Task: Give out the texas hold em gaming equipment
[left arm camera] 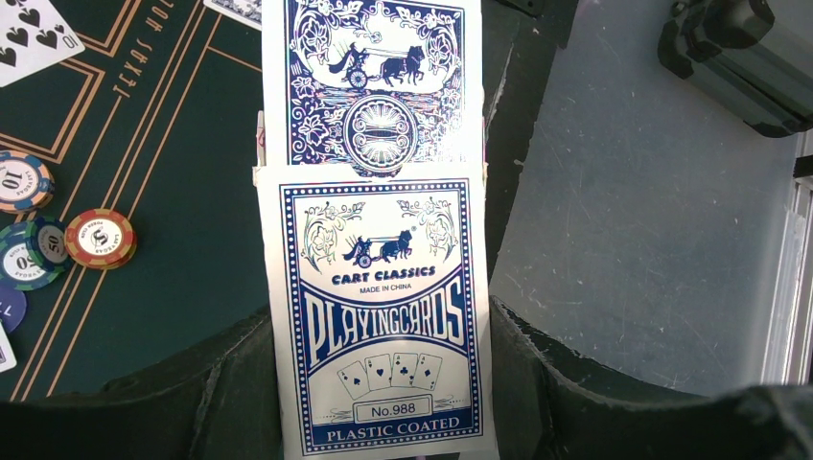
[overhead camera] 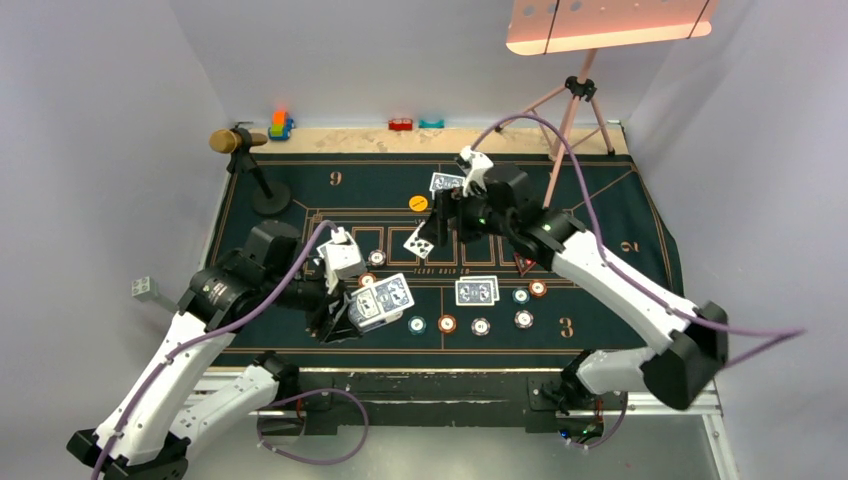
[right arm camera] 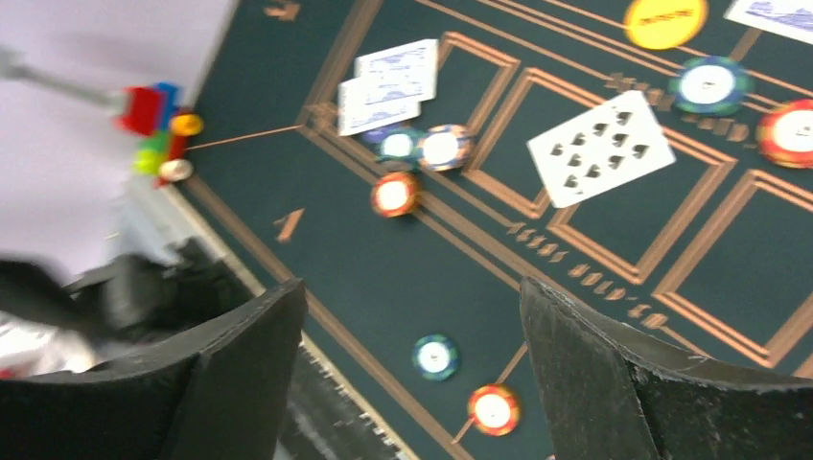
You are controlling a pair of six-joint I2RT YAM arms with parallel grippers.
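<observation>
My left gripper (overhead camera: 350, 305) (left arm camera: 383, 383) is shut on a blue-and-white pack of playing cards (overhead camera: 381, 298) (left arm camera: 383, 326), and a blue-backed card (left arm camera: 374, 86) sticks out of its top. My right gripper (overhead camera: 438, 220) (right arm camera: 410, 287) hangs open and empty above the mat. A face-up card (overhead camera: 420, 242) (right arm camera: 599, 147) lies below and beside it. Blue-backed cards lie at the back (overhead camera: 447, 183) and in a pair (overhead camera: 477, 290) mid-mat. Chips (overhead camera: 447, 323) (right arm camera: 433, 356) (left arm camera: 100, 238) are spread along the near side. A yellow disc (overhead camera: 418, 202) (right arm camera: 665, 19) and a red triangle (overhead camera: 523, 263) also lie on the mat.
The dark green gold-lined mat (overhead camera: 300, 185) covers the table. A stand with a round black base (overhead camera: 270, 195) rises at the back left. A tripod (overhead camera: 578, 95) stands at the back right. Small colourful toys (overhead camera: 280, 125) (right arm camera: 153, 125) sit along the far edge.
</observation>
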